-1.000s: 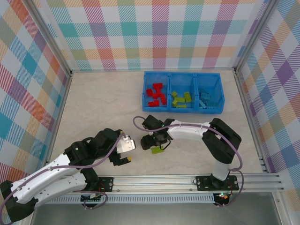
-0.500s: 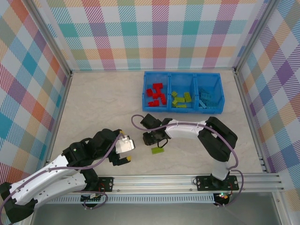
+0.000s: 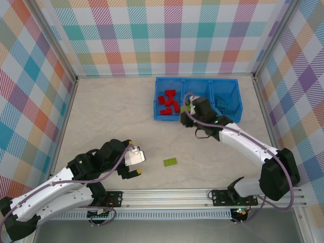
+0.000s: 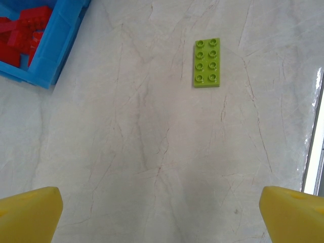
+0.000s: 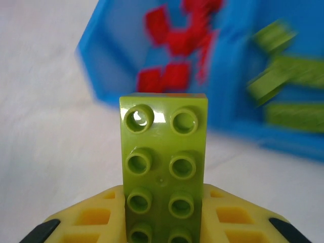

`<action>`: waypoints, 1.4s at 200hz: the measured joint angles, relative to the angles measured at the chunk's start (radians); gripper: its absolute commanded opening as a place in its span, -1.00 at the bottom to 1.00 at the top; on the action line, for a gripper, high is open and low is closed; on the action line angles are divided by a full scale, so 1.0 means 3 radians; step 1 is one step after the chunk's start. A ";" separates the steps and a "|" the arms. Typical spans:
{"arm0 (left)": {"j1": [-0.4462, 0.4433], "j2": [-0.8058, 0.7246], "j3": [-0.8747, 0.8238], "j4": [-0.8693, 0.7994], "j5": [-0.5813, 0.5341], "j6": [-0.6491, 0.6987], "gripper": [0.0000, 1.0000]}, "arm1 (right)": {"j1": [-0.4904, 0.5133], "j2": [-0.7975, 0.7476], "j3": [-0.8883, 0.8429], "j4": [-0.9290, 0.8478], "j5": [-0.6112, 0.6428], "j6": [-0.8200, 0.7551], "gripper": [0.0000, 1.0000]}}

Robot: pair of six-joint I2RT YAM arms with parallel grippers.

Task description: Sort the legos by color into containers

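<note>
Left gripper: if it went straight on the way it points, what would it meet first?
Probably the bare table, short of the loose lime green brick lying slightly right of centre ahead of the left gripper; depth is unclear.

Left end effector (image 3: 134,158) agape (wide); right end effector (image 3: 188,107) tight on lime brick (image 5: 163,162).

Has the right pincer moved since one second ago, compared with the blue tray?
Yes. The right pincer, shut on a green brick, has gone from mid-table up the top view to the blue tray's near wall.
</note>
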 measured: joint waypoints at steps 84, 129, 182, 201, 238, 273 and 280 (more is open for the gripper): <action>0.0000 0.0006 -0.0001 0.0004 -0.0013 -0.0003 1.00 | -0.0879 0.1456 0.0888 0.0071 -0.0284 -0.0228 -0.03; 0.0000 0.0134 -0.0023 0.0000 -0.0015 -0.0017 1.00 | -0.0881 0.1537 0.0946 0.0065 -0.0361 -0.0214 0.16; 0.0000 0.0445 0.0004 0.0006 -0.0015 -0.0165 1.00 | -0.0881 0.0481 0.0287 0.0173 -0.0649 -0.0020 0.29; -0.0009 0.0631 0.0075 0.0095 0.0117 -0.0225 1.00 | -0.0880 -0.0076 -0.0114 0.0233 -0.0810 0.0118 0.34; -0.0230 0.1199 0.0127 0.0758 0.0408 -0.0292 1.00 | -0.0849 -0.0816 -0.0712 0.0134 -0.0989 0.0389 0.50; -0.0418 0.2213 0.0371 0.1188 0.0450 -0.0272 1.00 | -0.0670 -0.1280 -0.0965 -0.0225 -0.1043 0.0509 0.56; -0.0422 0.2382 0.0413 0.1260 0.0450 -0.0262 1.00 | -0.0579 -0.1324 -0.0966 -0.0326 -0.1035 0.0516 0.57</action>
